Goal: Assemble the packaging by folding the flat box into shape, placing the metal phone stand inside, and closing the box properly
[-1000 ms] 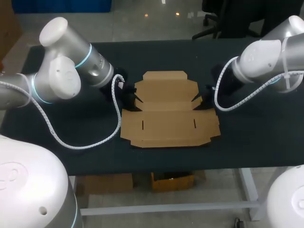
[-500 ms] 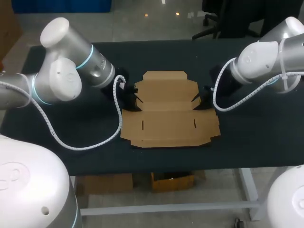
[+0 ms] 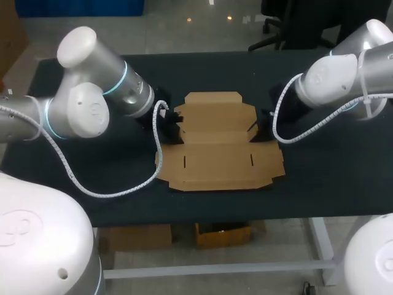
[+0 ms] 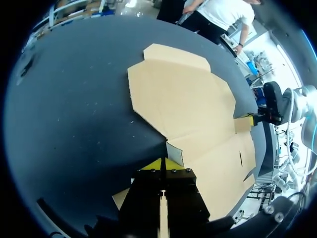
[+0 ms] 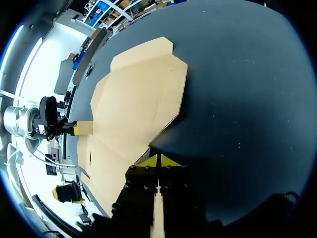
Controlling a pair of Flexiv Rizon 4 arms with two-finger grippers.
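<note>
The flat brown cardboard box [image 3: 215, 144] lies unfolded in the middle of the dark table. My left gripper [image 3: 174, 129] is shut, its yellow tips [image 4: 162, 164] at the notch in the box's left edge, where a small side flap [image 4: 174, 151] stands up a little. My right gripper [image 3: 256, 130] is also shut, its tips [image 5: 158, 160] touching the notch in the box's right edge [image 5: 163, 131]. Each wrist view shows the other gripper across the cardboard: the right gripper [image 4: 251, 119] beyond the box [image 4: 188, 104], the left gripper [image 5: 73, 129] beyond the box [image 5: 133, 94].
The dark table top [image 3: 92, 166] spreads bare around the cardboard on both sides and in front. A white cable [image 3: 116, 190] loops from my left arm over the table near the box's front left corner.
My left arm has shifted a little to the right, bringing its gripper closer against the box's left edge. The right arm has barely moved. The box lies where it was.
</note>
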